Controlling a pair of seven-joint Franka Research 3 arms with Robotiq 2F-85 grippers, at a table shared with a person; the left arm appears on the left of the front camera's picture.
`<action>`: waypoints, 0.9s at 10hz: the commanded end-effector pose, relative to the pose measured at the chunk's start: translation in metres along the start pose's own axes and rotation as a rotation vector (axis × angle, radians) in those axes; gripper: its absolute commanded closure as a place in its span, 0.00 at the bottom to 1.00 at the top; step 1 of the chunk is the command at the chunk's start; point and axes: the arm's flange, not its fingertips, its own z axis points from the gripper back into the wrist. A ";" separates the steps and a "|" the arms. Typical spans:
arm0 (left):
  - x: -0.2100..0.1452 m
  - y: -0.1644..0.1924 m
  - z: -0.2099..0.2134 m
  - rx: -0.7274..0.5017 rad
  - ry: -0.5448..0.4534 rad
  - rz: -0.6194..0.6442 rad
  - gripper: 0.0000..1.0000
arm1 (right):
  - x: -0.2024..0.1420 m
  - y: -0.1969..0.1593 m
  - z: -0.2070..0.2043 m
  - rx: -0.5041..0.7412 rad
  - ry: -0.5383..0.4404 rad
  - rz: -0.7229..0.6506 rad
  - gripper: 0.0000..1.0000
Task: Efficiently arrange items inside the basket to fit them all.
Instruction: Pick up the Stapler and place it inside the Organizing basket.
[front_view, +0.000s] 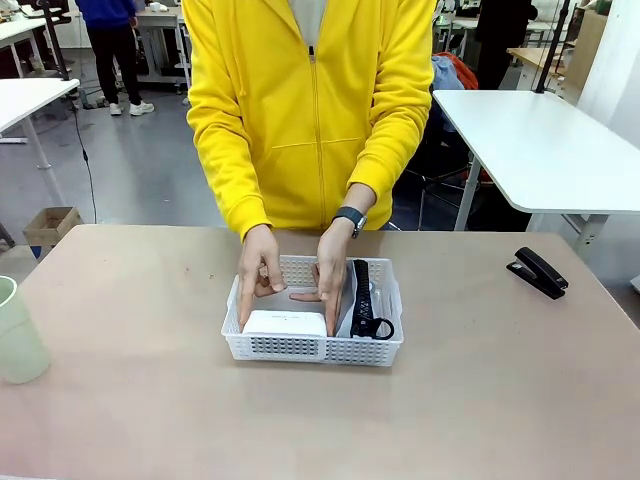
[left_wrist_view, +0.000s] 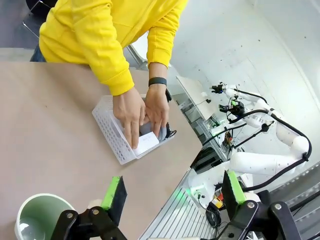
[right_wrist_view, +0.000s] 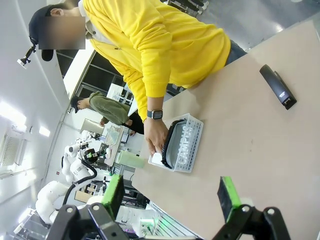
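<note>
Progress: about half done, I judge; the box (front_view: 285, 323) and pouch (front_view: 360, 298) are in the basket (front_view: 300, 348), while the cup (front_view: 15, 345) and stapler (front_view: 538, 272) wait outside.
Left claw (left_wrist_view: 173, 190): spread wide, holding nothing; cup close at 8 o'clock, basket well beyond at 11 o'clock.
Right claw (right_wrist_view: 171, 192): spread wide, empty; basket far off at 12 o'clock, stapler at 2 o'clock.
Cup: on the surface, 9 o'clock of the basket, well apart.
Basket: mid-surface; box against the near wall, pouch at 3 o'clock of it.
Stapler: 2 o'clock of the basket.
Person's hands (front_view: 262, 268): inside the basket, on the box and pouch.

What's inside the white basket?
In the basket a small white box sits at the front-left, with a grey pouch with a black band beside it. The person's hands reach inside, hiding whatever lies beneath them.
</note>
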 end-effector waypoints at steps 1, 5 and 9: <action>0.002 -0.003 -0.001 -0.019 -0.017 0.004 0.00 | 0.001 0.000 0.000 0.018 -0.017 0.026 0.00; 0.002 -0.003 -0.001 -0.019 -0.017 0.004 0.00 | 0.001 0.000 0.000 0.018 -0.017 0.026 0.00; 0.002 -0.003 -0.001 -0.019 -0.017 0.004 0.00 | 0.001 0.000 0.000 0.018 -0.017 0.026 0.00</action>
